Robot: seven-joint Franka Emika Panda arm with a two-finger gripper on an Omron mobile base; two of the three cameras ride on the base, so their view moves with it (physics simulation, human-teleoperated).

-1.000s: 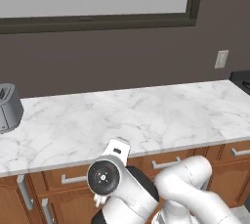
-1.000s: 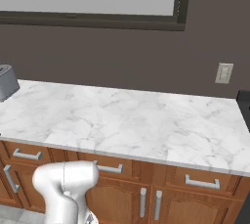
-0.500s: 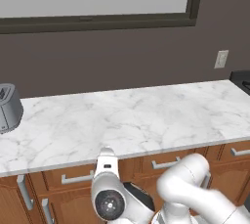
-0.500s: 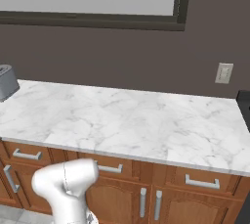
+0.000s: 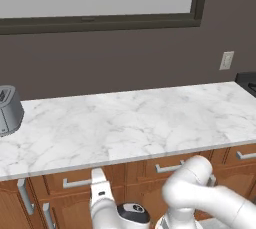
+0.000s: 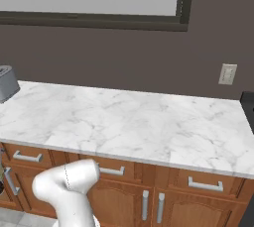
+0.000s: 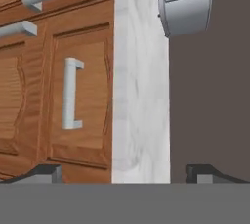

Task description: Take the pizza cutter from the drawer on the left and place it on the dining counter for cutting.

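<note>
End effector, fingers spread wide and empty, faces a closed brown drawer with silver bar handle beneath the marble bench edge.

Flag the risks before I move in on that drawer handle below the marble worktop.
1. In the hand view the open end effector straddles the white marble worktop edge, not the silver bar handle of the brown panelled drawer; closing now would likely miss the handle.
2. The camera is rolled sideways, so a correction could go the wrong way.
3. The grey toaster sits near the worktop edge; a wide swing might knock it.
</note>
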